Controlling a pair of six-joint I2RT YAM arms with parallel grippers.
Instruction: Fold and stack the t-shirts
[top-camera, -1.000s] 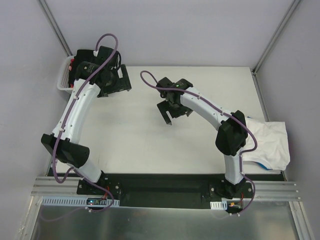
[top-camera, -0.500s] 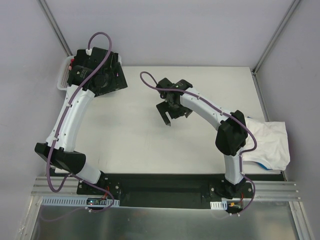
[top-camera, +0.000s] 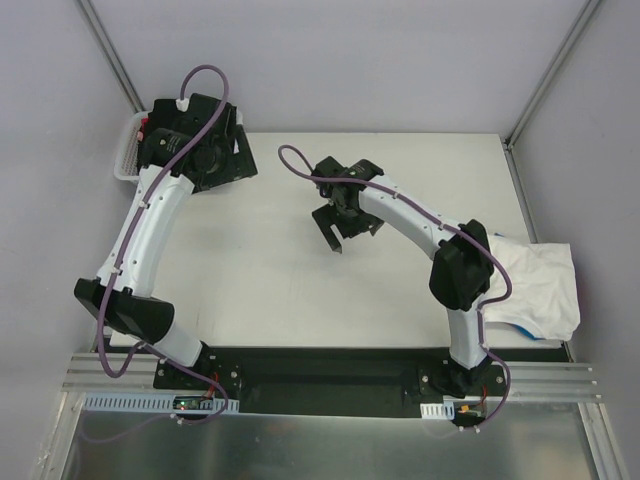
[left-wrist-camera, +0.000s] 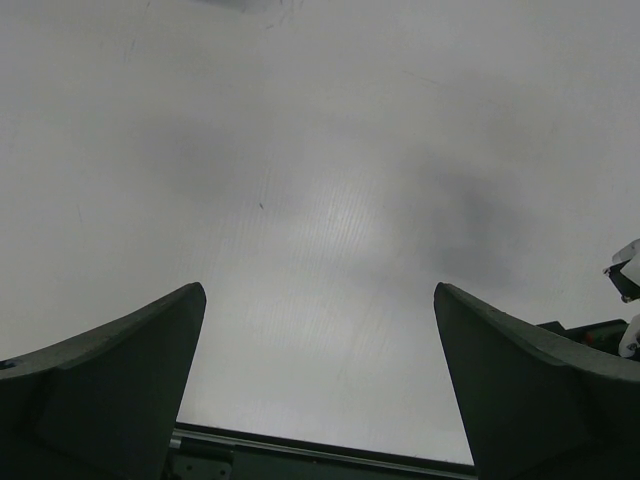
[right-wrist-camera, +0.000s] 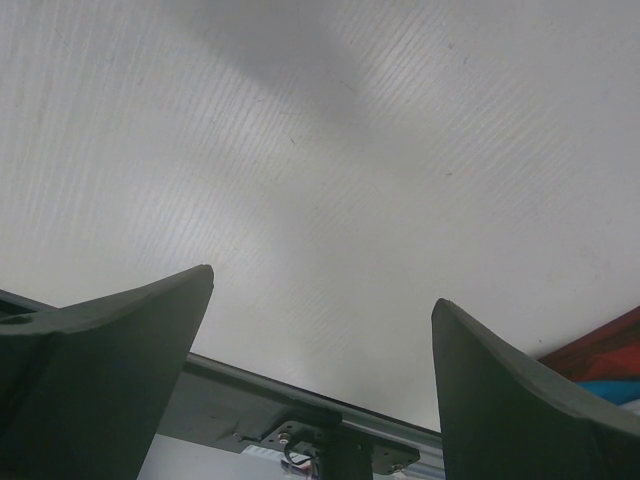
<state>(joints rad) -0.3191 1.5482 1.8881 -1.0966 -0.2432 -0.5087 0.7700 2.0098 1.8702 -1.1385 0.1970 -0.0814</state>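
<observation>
Evidently no shirt was in hand. The left gripper (left-wrist-camera: 318, 290) hung with its jaws spread wide and nothing between them, up in the upper left of the overhead frame beside the basket (top-camera: 130, 152). The right gripper (right-wrist-camera: 322, 287) stood just as wide and empty over the middle of the table (top-camera: 270, 290).

The white t-shirt (top-camera: 540, 275) lay in a rumpled heap at the lower right, drooping over the table's edge. A sliver of the blue t-shirt (top-camera: 505, 325) peeked from under it. In the right wrist view, a red t-shirt (right-wrist-camera: 600, 345) showed in the lower right corner.

My guess is that the step was fetching a garment to spread flat. That would call for lowering open jaws onto the cloth and pinching one layer, since limp cotton bunches and slides.

The table was pale, matte and finely ribbed. The fingers (left-wrist-camera: 110, 380) were dark, smooth wedges. The basket was white plastic lattice, its contents too small to tell.
</observation>
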